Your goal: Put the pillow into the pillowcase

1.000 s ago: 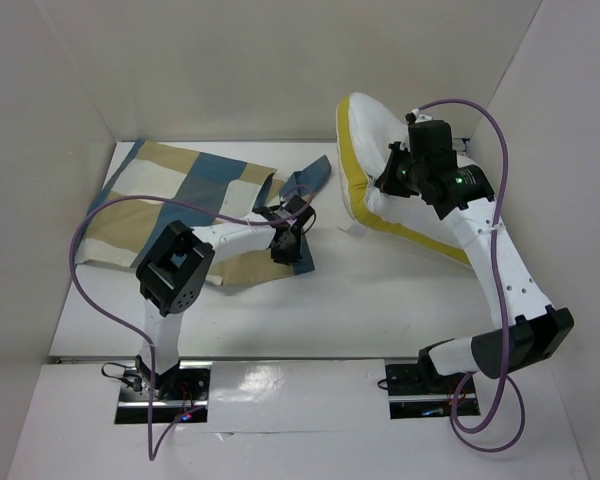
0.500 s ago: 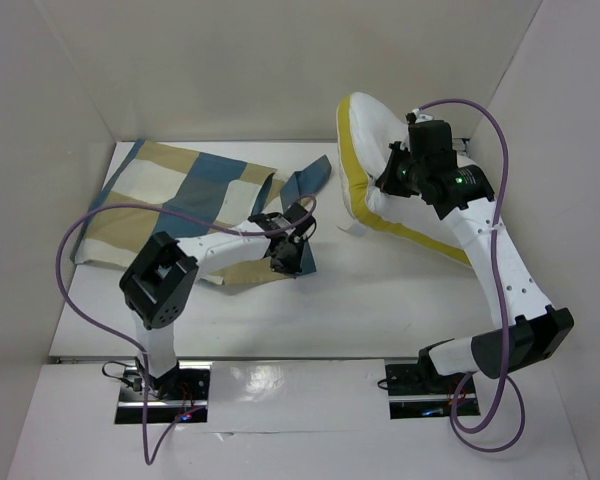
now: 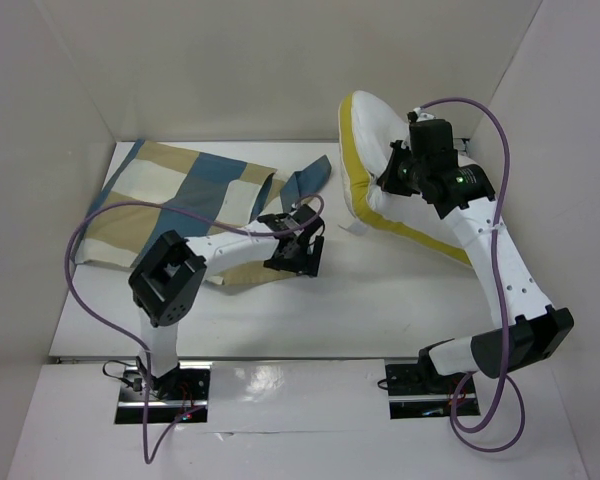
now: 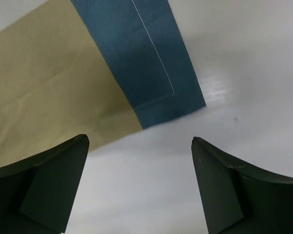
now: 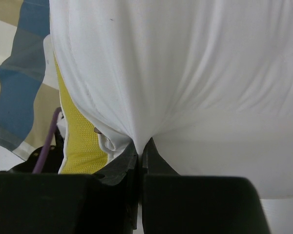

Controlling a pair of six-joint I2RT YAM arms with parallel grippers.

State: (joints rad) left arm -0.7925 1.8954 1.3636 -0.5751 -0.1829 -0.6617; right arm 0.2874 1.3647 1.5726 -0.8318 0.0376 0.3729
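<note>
The pillow [image 3: 372,135], white with a yellow edge band, stands tilted at the back right. My right gripper [image 3: 392,172] is shut on a pinch of its white fabric, and the right wrist view shows the pillow [image 5: 195,73] bunching into the closed right gripper [image 5: 141,146]. The checked blue, tan and cream pillowcase [image 3: 180,195] lies flat at the back left. My left gripper [image 3: 298,258] hovers open at its near right corner. In the left wrist view the pillowcase [image 4: 146,63] ends just beyond the left gripper [image 4: 139,140], with only white table between the fingers.
White walls close in the table [image 3: 380,300] on the left, back and right. A blue flap of the pillowcase [image 3: 310,178] points toward the pillow. A small white loop [image 3: 352,230] hangs below the pillow's yellow band. Purple cables arc over both arms.
My left gripper has opened wide and shifted slightly right, off the pillowcase's corner. The right arm and the pillow have stayed still.
</note>
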